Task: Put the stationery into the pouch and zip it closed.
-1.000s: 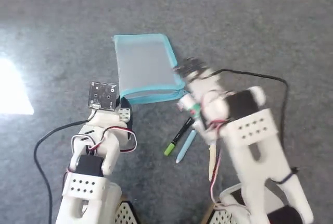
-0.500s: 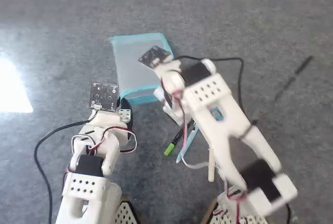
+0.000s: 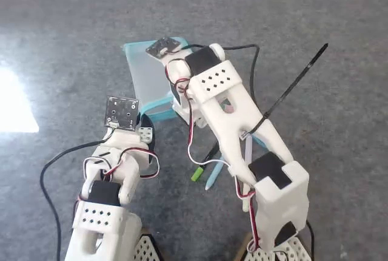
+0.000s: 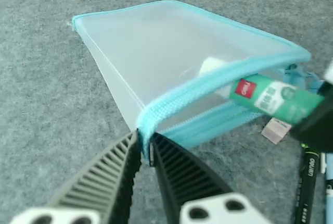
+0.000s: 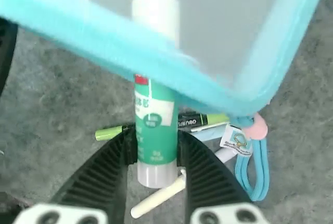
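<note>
The left gripper (image 4: 145,143) is almost all the way closed. Its two black fingers pinch one corner of the pouch (image 4: 171,52), right on the blue zip edge.

The pouch lies on the grey table (image 3: 60,42), in front of the left arm and near the middle. It is flat and see-through, a bit milky, with a bright blue band all round it. Its mouth is open on the side that faces the arms. The top blue edge stands up above the bottom one, so there is a gap.

A glue stick (image 5: 152,125) pokes into that gap. Its white cap end is inside and shows through the clear wall of the pouch. Its green body is outside. The green label has white print and a red patch with white letters. The bottom of the stick is white.

The right gripper (image 5: 154,138) is closed on the glue stick. One black finger presses on each side of the green part, near the bottom end. In the high view the right arm leans over the pouch from the right.

A small tag (image 5: 237,140) with a picture on it sits by the pouch's corner, close to this gripper.

More to the right, some things lie on the table outside the pouch, near its mouth. There is a black pen (image 3: 203,165) with a green end and white letters on its side. A light blue pen (image 3: 213,179) lies just beside it. A pale stick (image 5: 156,201) lies near them.
</note>
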Motion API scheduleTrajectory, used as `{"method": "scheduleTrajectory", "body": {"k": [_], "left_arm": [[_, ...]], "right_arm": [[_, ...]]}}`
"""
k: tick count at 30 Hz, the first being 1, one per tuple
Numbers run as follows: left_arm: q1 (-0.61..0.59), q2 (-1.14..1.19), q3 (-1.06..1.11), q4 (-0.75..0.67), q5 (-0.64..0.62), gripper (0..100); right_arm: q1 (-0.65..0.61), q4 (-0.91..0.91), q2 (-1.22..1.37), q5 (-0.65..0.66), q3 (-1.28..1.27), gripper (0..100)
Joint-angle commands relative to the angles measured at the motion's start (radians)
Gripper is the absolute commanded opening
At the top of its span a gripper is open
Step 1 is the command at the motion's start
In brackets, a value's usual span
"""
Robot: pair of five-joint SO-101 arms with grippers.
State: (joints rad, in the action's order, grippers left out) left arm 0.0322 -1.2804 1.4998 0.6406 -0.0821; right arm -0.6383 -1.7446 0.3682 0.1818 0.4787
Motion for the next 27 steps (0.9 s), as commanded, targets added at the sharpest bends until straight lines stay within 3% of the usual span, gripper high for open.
{"method": "scheduleTrajectory", "body": {"k": [1, 8, 14, 17, 27], "left_arm": [[0.009, -0.005, -0.038, 0.006, 0.029, 1], [0.009, -0.005, -0.038, 0.006, 0.029, 1], [0.008, -0.005, -0.038, 0.006, 0.031, 1], [0.002, -0.005, -0.038, 0.005, 0.031, 1], [0.0, -0.005, -0.042, 0.005, 0.028, 1]], "right_arm": [[0.018, 0.084, 0.007, -0.051, 0.091, 0.9], [0.015, 0.266, 0.033, -0.055, 0.132, 2.7], [-0.042, 0.248, 0.025, -0.055, 0.13, 26.1], [-0.076, 0.2, 0.004, -0.054, 0.137, 32.6], [-0.068, 0.044, -0.305, -0.044, 0.129, 33.0]]}}
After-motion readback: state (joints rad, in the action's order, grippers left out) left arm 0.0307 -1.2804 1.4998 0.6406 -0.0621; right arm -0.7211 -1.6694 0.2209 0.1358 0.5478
